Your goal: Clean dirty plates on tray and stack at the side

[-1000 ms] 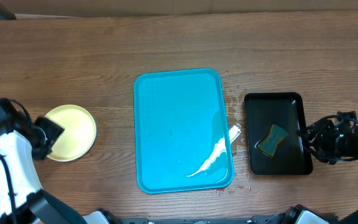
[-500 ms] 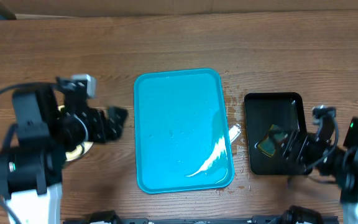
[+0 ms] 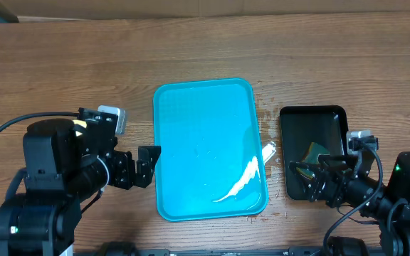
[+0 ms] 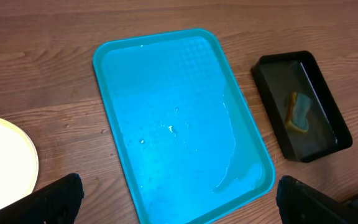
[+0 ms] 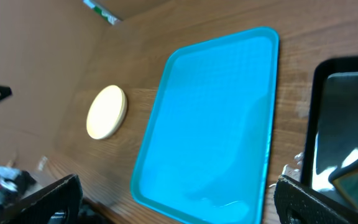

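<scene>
Holding the left gripper (image 3: 146,165) spread wide beside the turquoise tray (image 3: 198,128), the right gripper (image 3: 307,179) likewise released over the black tray (image 3: 312,109) (sponge (image 4: 299,113) lying inside). Seeing a pale yellow plate (image 5: 107,112) resting left of the tray, apart.

A brown wood-grain table (image 3: 205,43) fills the view (1 beige strip (image 3: 262,6) along its far edge).

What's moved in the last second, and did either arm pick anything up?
Both arms swung inward. The left gripper crossed the pale yellow round plate to the left edge of the turquoise rectangular plastic tray; the right gripper came over the small black rectangular tray. Both sets of fingers open, nothing grasped or released. Plate, trays and the yellow-and-teal sponge stayed put.
</scene>
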`<action>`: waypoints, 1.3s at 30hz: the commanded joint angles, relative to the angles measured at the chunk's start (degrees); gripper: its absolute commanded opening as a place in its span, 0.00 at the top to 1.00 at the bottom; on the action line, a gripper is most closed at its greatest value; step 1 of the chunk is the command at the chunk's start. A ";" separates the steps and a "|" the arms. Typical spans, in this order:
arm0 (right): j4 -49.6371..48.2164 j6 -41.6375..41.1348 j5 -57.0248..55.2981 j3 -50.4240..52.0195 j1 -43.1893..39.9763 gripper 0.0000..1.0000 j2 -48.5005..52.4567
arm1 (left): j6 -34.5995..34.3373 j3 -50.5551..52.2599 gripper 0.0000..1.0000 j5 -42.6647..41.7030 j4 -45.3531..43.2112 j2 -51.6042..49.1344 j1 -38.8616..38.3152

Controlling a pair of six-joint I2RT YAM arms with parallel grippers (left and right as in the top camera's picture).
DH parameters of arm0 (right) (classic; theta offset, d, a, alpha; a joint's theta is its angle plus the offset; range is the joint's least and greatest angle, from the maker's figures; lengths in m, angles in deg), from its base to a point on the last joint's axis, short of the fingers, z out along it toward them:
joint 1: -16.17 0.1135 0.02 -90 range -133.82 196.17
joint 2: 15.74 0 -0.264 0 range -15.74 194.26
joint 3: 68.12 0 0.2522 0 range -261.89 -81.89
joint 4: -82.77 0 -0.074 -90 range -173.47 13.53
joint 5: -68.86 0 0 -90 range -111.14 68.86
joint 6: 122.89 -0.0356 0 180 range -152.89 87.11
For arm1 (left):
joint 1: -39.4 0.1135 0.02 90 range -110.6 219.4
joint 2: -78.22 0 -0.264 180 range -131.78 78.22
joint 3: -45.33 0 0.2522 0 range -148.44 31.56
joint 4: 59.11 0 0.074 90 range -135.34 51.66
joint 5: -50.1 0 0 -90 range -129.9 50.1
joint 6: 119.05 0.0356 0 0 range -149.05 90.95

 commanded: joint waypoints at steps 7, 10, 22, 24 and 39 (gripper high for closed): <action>-0.22 -8.02 -3.69 -1.36 0.39 0.00 -0.04 | 1.07 -0.70 0.00 0.68 -0.22 -1.29 -0.17; -0.55 -7.76 -11.32 -1.33 1.53 0.00 -0.09 | 1.07 -0.70 0.00 0.68 -0.22 -1.97 -0.17; -35.54 8.59 -21.40 21.53 9.92 0.00 -17.35 | 1.07 -0.70 0.00 0.68 -0.22 -4.55 -0.17; -38.40 8.39 -21.44 27.39 9.86 0.00 -21.75 | 1.07 -0.70 0.00 0.68 -0.22 -5.16 -0.17; -51.58 8.35 -19.43 47.91 9.90 0.00 -36.26 | 1.07 -0.70 0.00 0.68 -0.22 -11.21 -0.17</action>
